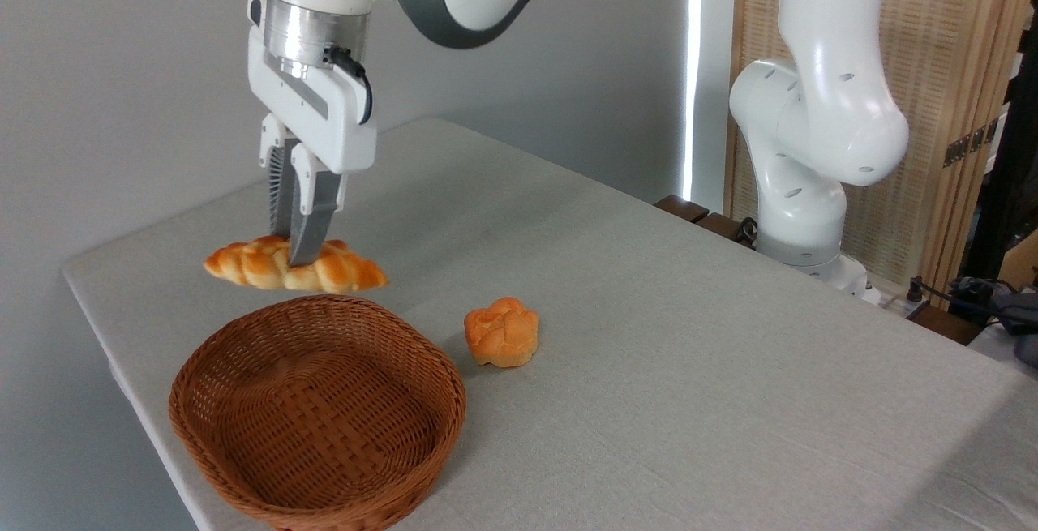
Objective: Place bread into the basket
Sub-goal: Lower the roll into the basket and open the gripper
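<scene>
- Bread [296, 265] is hanging in the air, lifted clear of the table [649, 336], pinched at about its middle by the gripper [295, 251].
- Camera view: the arm is reaching in from the top of the picture, wrist pointing down at a slant, white gripper body tilting slightly, with a black cable looping on its right side.
- Gripper fingers [312, 223] are pointing down and pressing in on the loaf from both sides; the near finger is covering part of the crust, the far one is showing just behind it with a ribbed pad.
- Loaf is lying roughly level, long axis running left to right, left tip a touch higher than the right tip.
- Loaf is looking braided, golden-brown with paler cream patches between the ridges, glossy on top, both ends tapering to points.
- Loaf is sitting just above the far rim of the basket [243, 328] in the picture; whether it is directly over the basket or behind it, cannot tell.
- Basket is resting on the table's near left part, oval, brown woven wicker, shallow, nothing showing inside it.
- Small round orange bun [502, 331] is sitting on the table just right of the basket, apart from it.
- Arm base [811, 150] is standing at the table's far right edge.
</scene>
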Robot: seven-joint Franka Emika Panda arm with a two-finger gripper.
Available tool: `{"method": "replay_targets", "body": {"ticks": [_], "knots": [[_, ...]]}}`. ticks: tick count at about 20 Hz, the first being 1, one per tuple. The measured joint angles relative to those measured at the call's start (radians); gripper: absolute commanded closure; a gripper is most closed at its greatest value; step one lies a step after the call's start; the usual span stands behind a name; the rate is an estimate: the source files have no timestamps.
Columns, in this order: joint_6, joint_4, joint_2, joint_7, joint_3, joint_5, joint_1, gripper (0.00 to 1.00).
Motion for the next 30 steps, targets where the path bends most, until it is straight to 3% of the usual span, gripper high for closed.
{"method": "replay_targets", "body": {"ticks": [4, 6, 8, 9, 11, 16, 30], "knots": [[0.053, 0.004, 0.014, 0.000, 0.024, -0.040, 0.001, 0.54], [0.066, 0.009, 0.022, 0.000, 0.036, -0.054, 0.001, 0.47], [0.067, 0.011, 0.031, 0.000, 0.037, -0.057, 0.001, 0.25], [0.067, 0.011, 0.036, 0.000, 0.037, -0.057, 0.001, 0.08], [0.068, 0.011, 0.052, 0.000, 0.037, -0.058, 0.000, 0.00], [0.069, 0.016, 0.099, 0.000, 0.037, -0.060, 0.000, 0.00], [0.088, 0.026, 0.101, -0.003, 0.040, -0.061, 0.001, 0.00]]}}
